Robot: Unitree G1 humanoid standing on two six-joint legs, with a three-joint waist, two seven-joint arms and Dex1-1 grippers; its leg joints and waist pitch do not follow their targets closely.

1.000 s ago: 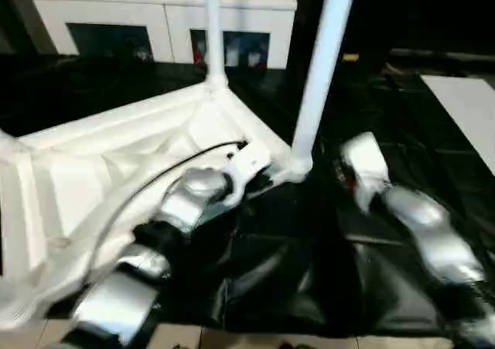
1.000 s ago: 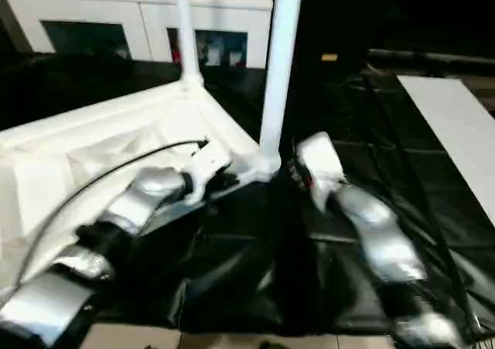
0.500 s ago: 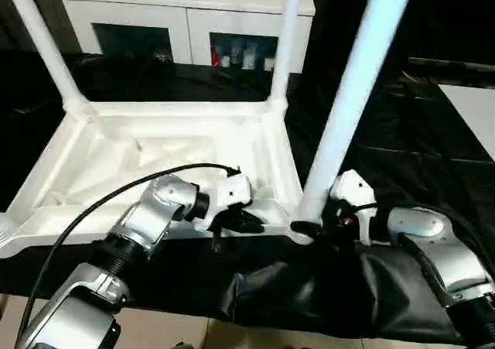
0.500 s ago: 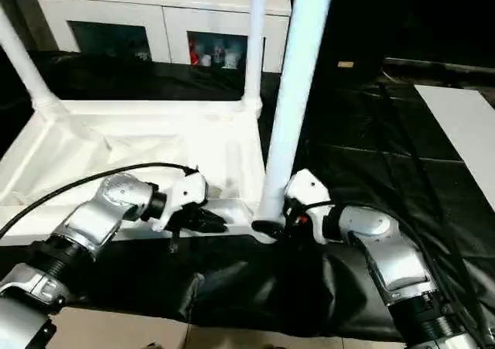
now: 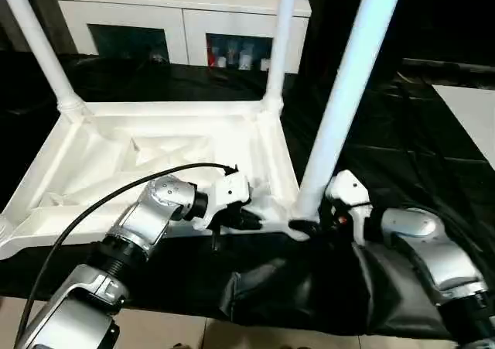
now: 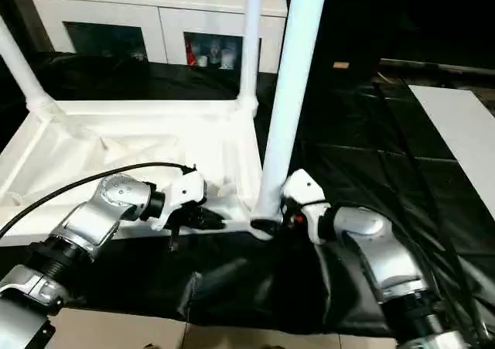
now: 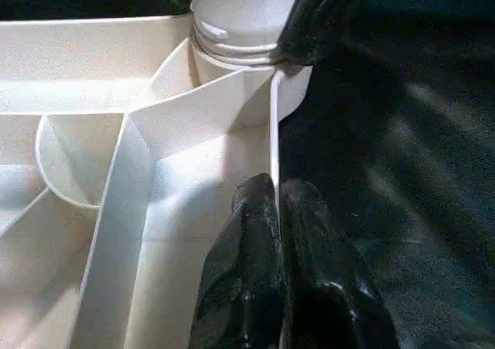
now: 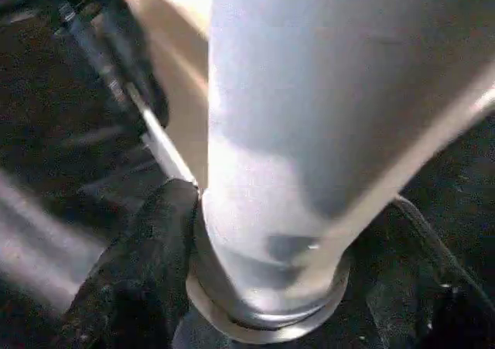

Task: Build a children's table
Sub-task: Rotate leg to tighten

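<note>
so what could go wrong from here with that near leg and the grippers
1. The right gripper straddles the base of the near leg at its corner socket; a sideways pull could tilt the leg if it is not fully seated.
2. The left gripper is pinched on the tabletop's thin rim; it may slip off and let the tabletop shift.
3. The black sheet is bunched below and could snag.

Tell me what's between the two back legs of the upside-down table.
In the left eye view, only the tabletop's raised white rim runs between the far-left leg and far-right leg.
</note>
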